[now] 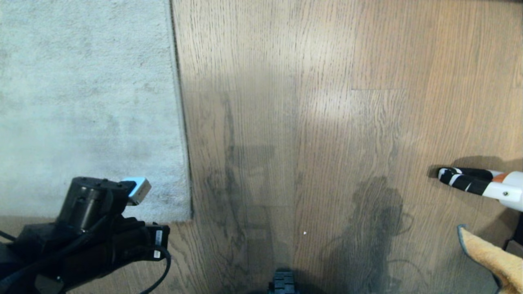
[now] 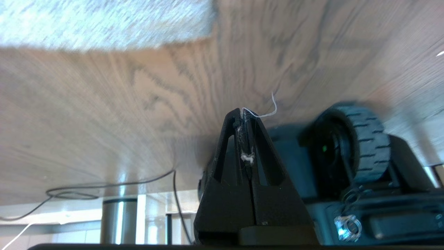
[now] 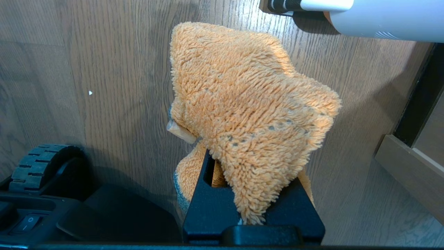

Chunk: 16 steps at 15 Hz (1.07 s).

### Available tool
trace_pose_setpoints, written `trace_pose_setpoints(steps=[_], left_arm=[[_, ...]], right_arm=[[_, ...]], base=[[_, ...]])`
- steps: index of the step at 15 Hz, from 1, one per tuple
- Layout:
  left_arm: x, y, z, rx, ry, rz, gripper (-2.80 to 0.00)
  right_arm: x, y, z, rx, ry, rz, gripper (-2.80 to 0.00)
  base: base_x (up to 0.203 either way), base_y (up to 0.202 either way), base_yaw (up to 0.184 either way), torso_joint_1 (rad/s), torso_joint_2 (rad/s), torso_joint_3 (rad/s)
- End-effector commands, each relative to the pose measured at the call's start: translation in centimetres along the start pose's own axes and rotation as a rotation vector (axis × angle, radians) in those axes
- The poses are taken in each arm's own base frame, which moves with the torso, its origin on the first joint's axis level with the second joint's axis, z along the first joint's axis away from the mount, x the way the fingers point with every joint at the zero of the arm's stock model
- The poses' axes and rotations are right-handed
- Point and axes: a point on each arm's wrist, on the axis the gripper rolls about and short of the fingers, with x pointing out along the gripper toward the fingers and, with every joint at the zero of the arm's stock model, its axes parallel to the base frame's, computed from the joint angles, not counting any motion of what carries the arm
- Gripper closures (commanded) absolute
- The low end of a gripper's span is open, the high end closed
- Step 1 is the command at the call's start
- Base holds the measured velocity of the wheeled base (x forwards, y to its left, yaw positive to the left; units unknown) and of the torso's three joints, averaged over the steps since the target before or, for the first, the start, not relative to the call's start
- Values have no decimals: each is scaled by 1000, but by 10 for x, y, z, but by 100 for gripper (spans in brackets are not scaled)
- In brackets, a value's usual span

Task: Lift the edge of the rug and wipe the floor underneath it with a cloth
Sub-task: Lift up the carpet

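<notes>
Rug [image 1: 86, 102] flat on floor [image 1: 310, 122], long edge running away, corner just beside left gripper [image 2: 247, 118], fingers pressed together, empty; nearer arm. Right gripper [image 3: 251, 194] far side, pinching cloth [image 3: 249, 104].

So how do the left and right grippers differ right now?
The left gripper is shut on nothing, only stray lint and a thread between its fingers; the right gripper is shut on the orange cloth, which drapes over it. The left arm is by the rug corner; the right sits at the far right over bare floor. Both are black, and neither touches the floor.
</notes>
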Motion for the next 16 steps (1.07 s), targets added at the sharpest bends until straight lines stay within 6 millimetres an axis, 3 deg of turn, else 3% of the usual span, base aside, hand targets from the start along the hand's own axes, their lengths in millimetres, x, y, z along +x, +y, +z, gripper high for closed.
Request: trace_pose_setpoints(steps=[1,7,16], left_arm=[[9,-7,3,16,8,19,0],[31,-36,20,79,-50,143,0],[42,-44,34,90,-66,201,0]], right_arm=[[0,0,0,-1,1,1,0],[0,0,0,-2,1,1,0],[0,0,0,-2,1,1,0]], base=[[0,0,0,0,0,0],[0,0,0,0,0,0],[0,0,0,0,0,0]])
